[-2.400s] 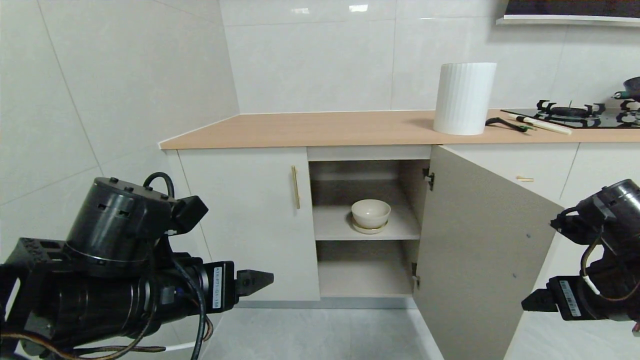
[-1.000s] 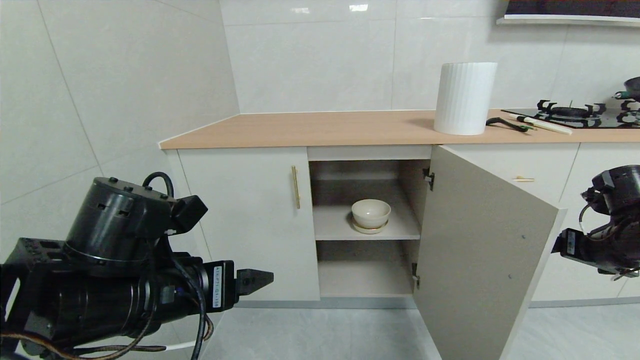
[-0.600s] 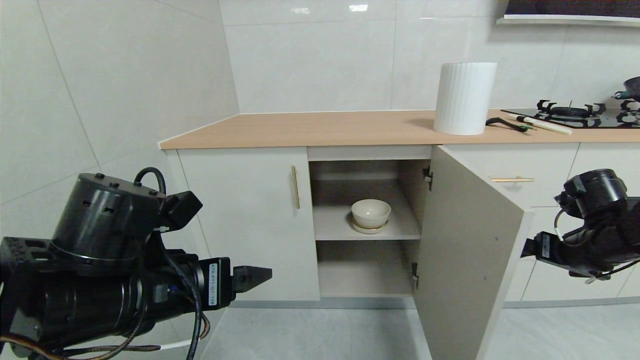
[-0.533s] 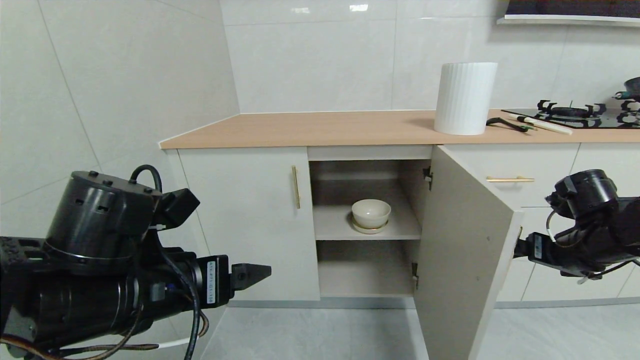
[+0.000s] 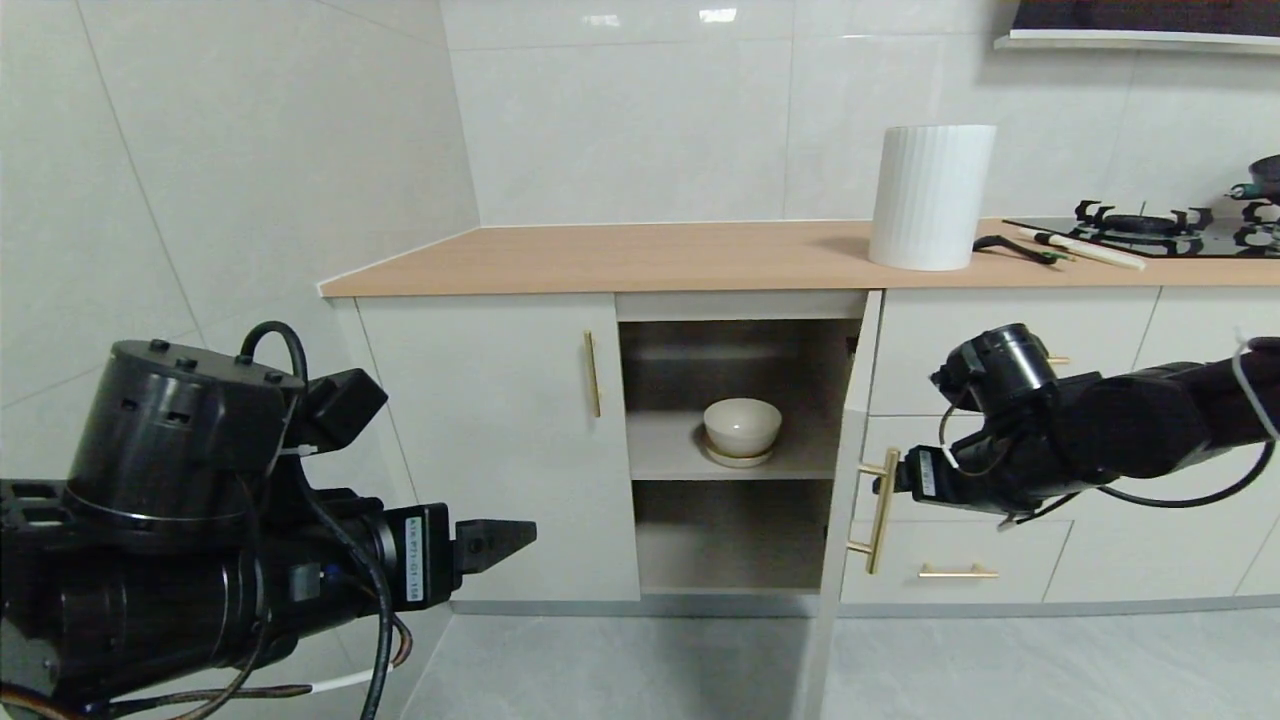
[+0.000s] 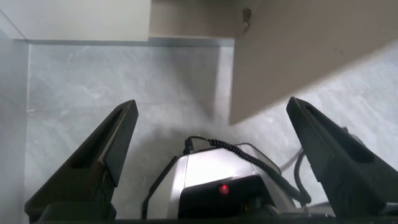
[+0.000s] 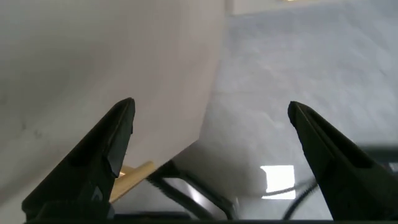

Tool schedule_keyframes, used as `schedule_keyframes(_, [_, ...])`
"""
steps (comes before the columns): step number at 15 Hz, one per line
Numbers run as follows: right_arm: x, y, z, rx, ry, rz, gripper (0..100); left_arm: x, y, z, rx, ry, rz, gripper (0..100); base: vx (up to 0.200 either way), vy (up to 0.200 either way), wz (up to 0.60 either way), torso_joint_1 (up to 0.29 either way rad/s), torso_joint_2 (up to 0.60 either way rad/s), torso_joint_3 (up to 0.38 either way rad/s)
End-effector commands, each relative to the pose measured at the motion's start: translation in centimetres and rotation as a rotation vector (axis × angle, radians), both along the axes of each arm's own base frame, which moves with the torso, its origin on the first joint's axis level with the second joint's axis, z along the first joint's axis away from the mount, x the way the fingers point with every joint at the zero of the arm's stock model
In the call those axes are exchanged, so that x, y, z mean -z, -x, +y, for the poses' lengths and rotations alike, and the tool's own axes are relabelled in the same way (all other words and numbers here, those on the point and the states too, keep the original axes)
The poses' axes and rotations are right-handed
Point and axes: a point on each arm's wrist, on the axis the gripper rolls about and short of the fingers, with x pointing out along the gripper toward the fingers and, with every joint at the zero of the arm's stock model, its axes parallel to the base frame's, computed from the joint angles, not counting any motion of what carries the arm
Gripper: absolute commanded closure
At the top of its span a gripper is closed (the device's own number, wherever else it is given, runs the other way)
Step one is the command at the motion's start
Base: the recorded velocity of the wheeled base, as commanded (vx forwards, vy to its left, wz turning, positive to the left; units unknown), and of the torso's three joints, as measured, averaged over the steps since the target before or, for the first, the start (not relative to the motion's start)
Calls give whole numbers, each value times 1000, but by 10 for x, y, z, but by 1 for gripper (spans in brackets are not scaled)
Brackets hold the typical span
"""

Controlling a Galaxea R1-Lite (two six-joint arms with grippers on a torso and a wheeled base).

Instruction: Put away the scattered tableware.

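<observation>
Walls: the walls (image 5: 250, 150) are large pale glossy tiles and meet in a corner behind the worktop's left end.
Floor: the floor (image 5: 620, 660) is grey tile and runs up to the plinth under the cupboards.
Worktop: the worktop (image 5: 650, 255) is a long light-wood slab that runs from the corner off to the right.
Left pincer: the left pincer (image 5: 510, 545) hangs low at the left, above the floor and well apart from the cupboards, with its fingers spread wide.
Shut door: a pale shut door (image 5: 500, 440) with an upright gold grip (image 5: 591, 375).
Open cupboard: the cupboard (image 5: 720, 365) has an upper shelf (image 5: 795, 462) and a lower shelf (image 5: 720, 560).
Bowl: a cream bowl (image 5: 741, 425) stands upright on a saucer (image 5: 737, 461), near the middle of the upper shelf.
Open door: the open door (image 5: 852, 440) stands nearly edge-on, with a long gold handle (image 5: 880, 510) on its outer face.
Right pincer: the right pincer (image 5: 898, 472) is just beside the handle's top, fingers spread. Whether it touches cannot be told.
Drawers: pale drawers (image 5: 1010, 325) sit right of the open door.
Canister: a tall white ribbed canister (image 5: 930, 197) stands on the worktop; its inside is hidden.
Utensils: a dark tool (image 5: 1010, 247) and a pale stick (image 5: 1080, 248) lie between the canister and the hob.
Hob: a black gas hob (image 5: 1140, 225) sits at the right end.
</observation>
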Motion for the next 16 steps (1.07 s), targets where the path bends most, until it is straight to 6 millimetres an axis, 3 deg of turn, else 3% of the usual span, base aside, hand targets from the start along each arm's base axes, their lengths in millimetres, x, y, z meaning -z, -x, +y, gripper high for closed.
schedule_keyframes(1, [13, -12, 24, -54, 5, 14, 0, 1, 0, 0, 1, -2, 3, 0, 0, 0, 0, 0, 0, 0])
schedule_keyframes(5, [11, -19, 41, -97, -24, -6, 0, 1, -1, 0, 1, -3, 4, 0, 0, 0, 0, 0, 0, 0])
schedule_keyframes(7, [20, -22, 47, -111, -26, 4, 0, 2, -1, -1, 1, -6, 8, 0, 0, 0, 0, 0, 0, 0])
schedule_keyframes(16, [34, -38, 53, -52, -106, -65, 0, 7, -4, -3, 4, -21, 27, 0, 0, 0, 0, 0, 0, 0])
